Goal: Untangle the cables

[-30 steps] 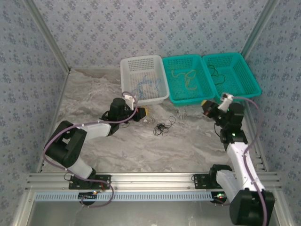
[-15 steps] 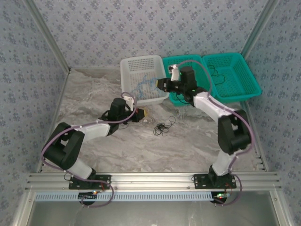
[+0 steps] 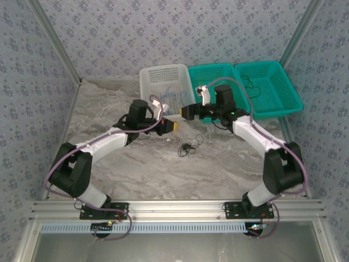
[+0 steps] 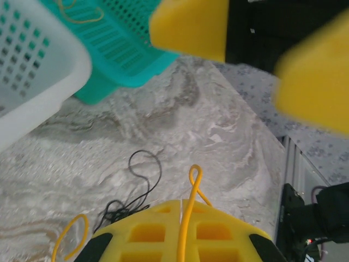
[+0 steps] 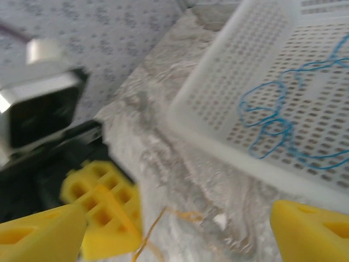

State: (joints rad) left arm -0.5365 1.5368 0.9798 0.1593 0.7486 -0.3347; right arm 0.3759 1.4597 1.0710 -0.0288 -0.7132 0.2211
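Note:
My left gripper (image 3: 173, 125) (image 4: 182, 204) hangs well above the table in front of the white basket, shut on a thin yellow cable (image 4: 192, 180) (image 5: 155, 221); a small loop of it sticks out past the fingertips. Below and to the right, a black cable clump (image 3: 188, 147) (image 4: 143, 166) lies on the marble top. My right gripper (image 3: 185, 113) (image 5: 174, 240) faces the left one from close by, open, with nothing between its fingers (image 4: 191, 27). A blue cable (image 3: 166, 97) (image 5: 281, 123) lies in the white basket (image 3: 147, 82).
Two teal baskets stand to the right of the white one: the middle one (image 3: 210, 71) is partly covered by my right arm, the right one (image 3: 275, 90) holds a black cable (image 3: 248, 82). Patterned walls close in the back and sides.
My right arm has swung from the right side of the table across to the middle and now faces the left gripper. The left gripper has shifted slightly right and up.

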